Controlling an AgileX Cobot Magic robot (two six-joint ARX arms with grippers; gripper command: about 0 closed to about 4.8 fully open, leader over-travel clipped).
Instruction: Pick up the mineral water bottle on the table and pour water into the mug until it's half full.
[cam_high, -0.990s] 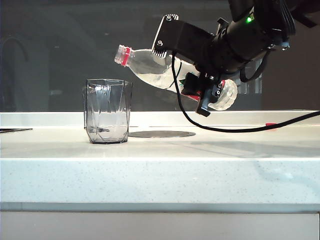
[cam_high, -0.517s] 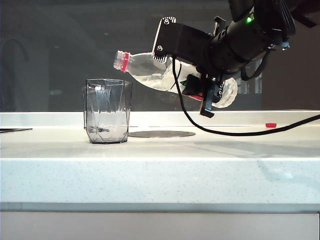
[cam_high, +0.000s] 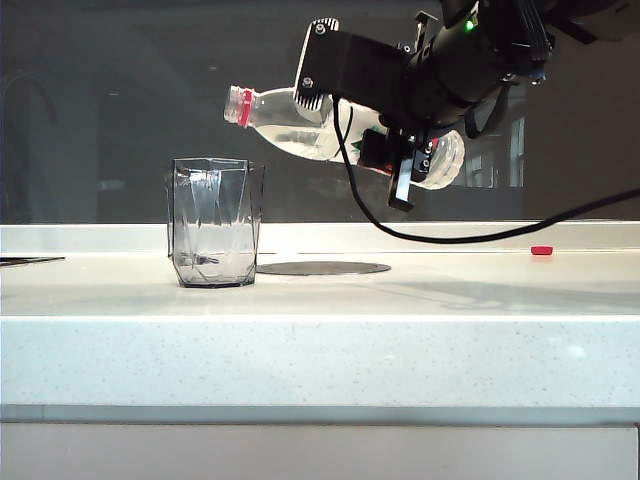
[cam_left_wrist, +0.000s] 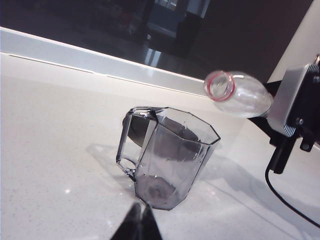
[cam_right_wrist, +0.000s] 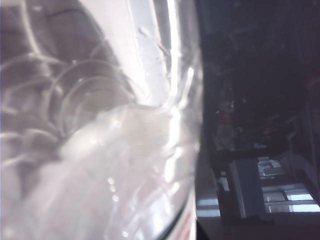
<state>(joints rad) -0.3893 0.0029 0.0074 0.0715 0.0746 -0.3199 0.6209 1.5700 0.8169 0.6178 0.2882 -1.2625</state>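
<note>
The mineral water bottle (cam_high: 275, 120) hangs nearly level in the air, its open red-ringed mouth pointing left, above and just right of the mug (cam_high: 213, 222). My right gripper (cam_high: 404, 160) is shut on the bottle's labelled middle. Water (cam_high: 305, 146) lies along the bottle's lower side; no stream leaves the mouth. In the right wrist view the bottle (cam_right_wrist: 100, 150) fills the left and middle of the picture and hides the fingers. The left wrist view shows the smoky faceted mug (cam_left_wrist: 170, 157), its handle, and the bottle (cam_left_wrist: 240, 92) beyond it. My left gripper (cam_left_wrist: 141, 221) is shut, empty, up at the height of the mug's rim.
The mug stands on the white speckled table (cam_high: 320, 350). A dark round disc (cam_high: 322, 268) lies behind the mug. A small red cap (cam_high: 541, 250) sits far right. A black cable (cam_high: 480, 238) droops from the right arm over the table.
The right gripper has lifted the bottle and brought it closer to level; its base end rose most. The mug and left gripper have not moved.
</note>
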